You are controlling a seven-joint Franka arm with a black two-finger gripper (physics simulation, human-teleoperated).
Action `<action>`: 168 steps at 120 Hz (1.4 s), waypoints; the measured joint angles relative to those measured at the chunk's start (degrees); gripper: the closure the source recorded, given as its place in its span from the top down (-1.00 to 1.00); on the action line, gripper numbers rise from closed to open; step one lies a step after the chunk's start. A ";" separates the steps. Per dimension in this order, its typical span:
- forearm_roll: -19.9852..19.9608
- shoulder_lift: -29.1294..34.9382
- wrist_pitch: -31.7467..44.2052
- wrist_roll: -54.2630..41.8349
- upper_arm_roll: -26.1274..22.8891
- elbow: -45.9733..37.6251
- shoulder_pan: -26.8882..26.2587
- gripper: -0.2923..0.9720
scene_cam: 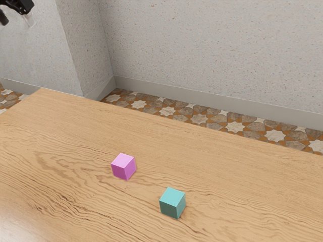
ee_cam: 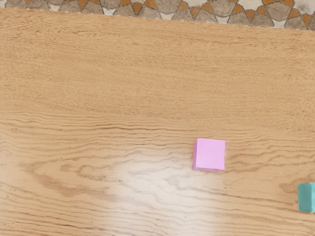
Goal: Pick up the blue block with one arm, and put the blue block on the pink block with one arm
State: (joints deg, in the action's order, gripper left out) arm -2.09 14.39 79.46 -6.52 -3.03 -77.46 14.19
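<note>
A pink block rests on the wooden table near its middle. The blue block, teal in colour, stands a short way from it, toward the front and the exterior view's right. The two blocks are apart. My gripper hangs high at the exterior view's upper left corner, far above and away from both blocks; only part of it shows. From the hand's camera, the pink block lies on the table and the blue block is cut by the picture's edge.
The table's far edge meets a patterned tile floor with a grey wall behind it. A wall corner juts out at the back left. Bare wood surrounds both blocks.
</note>
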 joint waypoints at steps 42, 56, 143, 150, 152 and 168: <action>-1.39 5.82 -15.11 1.60 -7.06 -0.80 -0.32 0.54; -1.49 4.17 -17.39 1.75 -8.79 -2.46 -0.39 0.54; 1.76 -2.49 22.85 10.26 -26.17 -43.56 -5.39 0.54; -0.24 -2.96 25.60 12.11 -26.49 -45.40 -6.30 0.54; -0.72 -3.20 26.26 12.66 -26.72 -45.72 -6.64 0.54; -3.75 -5.51 31.01 17.43 -29.82 -48.06 -8.09 0.54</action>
State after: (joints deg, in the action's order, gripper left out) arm -5.84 8.88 110.46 10.91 -32.85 -125.52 6.10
